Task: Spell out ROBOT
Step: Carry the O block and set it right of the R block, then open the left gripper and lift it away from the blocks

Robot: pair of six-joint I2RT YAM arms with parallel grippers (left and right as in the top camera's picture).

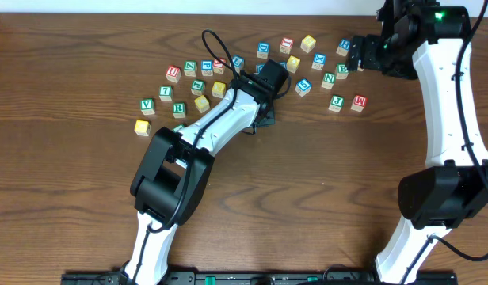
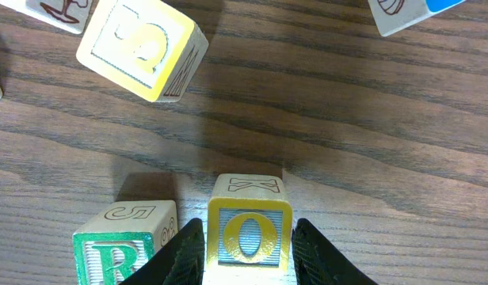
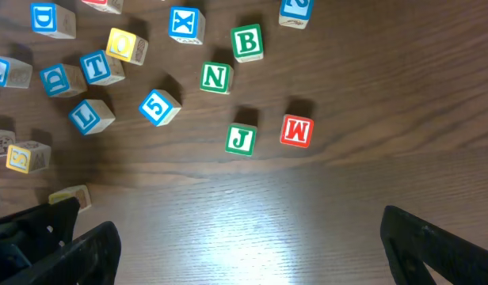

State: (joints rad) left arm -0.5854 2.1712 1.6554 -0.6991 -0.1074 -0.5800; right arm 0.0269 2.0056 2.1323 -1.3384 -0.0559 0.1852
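In the left wrist view my left gripper [image 2: 248,227] is shut on a yellow O block [image 2: 248,235] resting on the wood table. A green R block [image 2: 117,255] stands just to its left, a small gap apart. In the overhead view the left gripper [image 1: 263,117] covers both blocks. My right gripper [image 3: 248,245] is open wide and empty, held high over the table at the back right [image 1: 360,55]. Below it lie a green B block [image 3: 246,42], a blue T block [image 3: 96,67] and a second yellow O block [image 3: 123,45].
Many loose letter blocks are scattered across the back of the table [image 1: 85,206], from a green V [image 1: 147,104] at the left to a red M [image 1: 359,102] and green J [image 1: 337,102] at the right. A tilted yellow block [image 2: 141,47] lies just beyond the O.
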